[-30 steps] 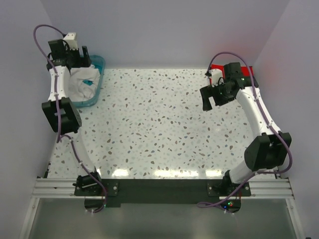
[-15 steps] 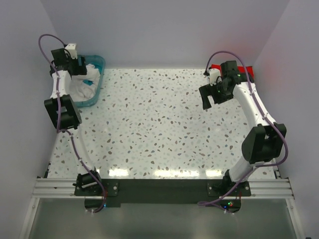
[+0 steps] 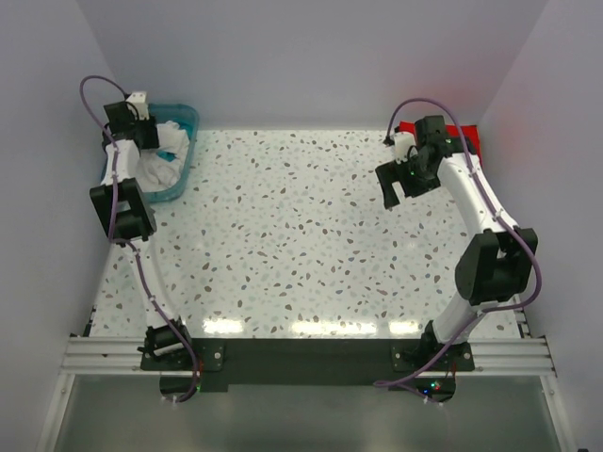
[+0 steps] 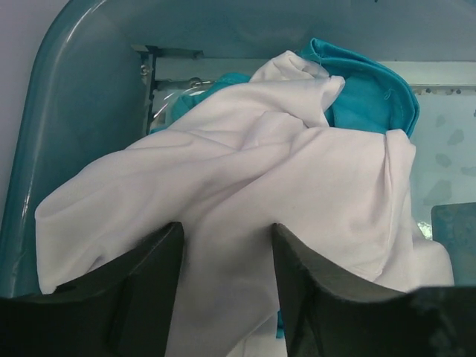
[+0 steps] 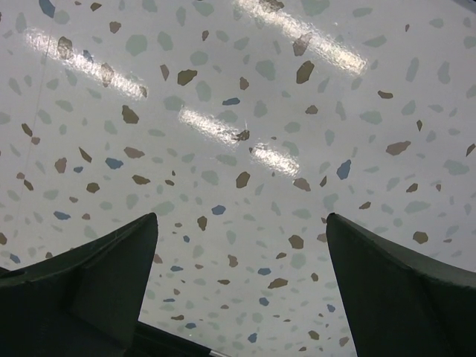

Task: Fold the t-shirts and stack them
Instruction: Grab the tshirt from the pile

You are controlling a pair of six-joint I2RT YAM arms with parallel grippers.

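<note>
The white t-shirt (image 3: 162, 168) lies crumpled in the teal plastic tub (image 3: 186, 120) at the table's far left, on top of the teal t-shirt (image 3: 169, 154). My left gripper (image 3: 141, 132) is down in the tub. In the left wrist view, the left gripper (image 4: 225, 227) has its jaws partly open, with white t-shirt (image 4: 245, 163) cloth between them; the teal t-shirt (image 4: 364, 97) shows behind. The red t-shirt (image 3: 468, 141) lies at the far right corner, mostly hidden by my right arm. My right gripper (image 3: 400, 188) hangs open and empty above the table (image 5: 239, 217).
The tub wall (image 4: 67, 89) curves round the left of the left gripper. The speckled terrazzo table (image 3: 301, 235) spans the middle. Walls close in the back and both sides.
My left gripper has moved left and down into the tub onto the white t-shirt. My right arm has stayed nearly still, gripper still open.
</note>
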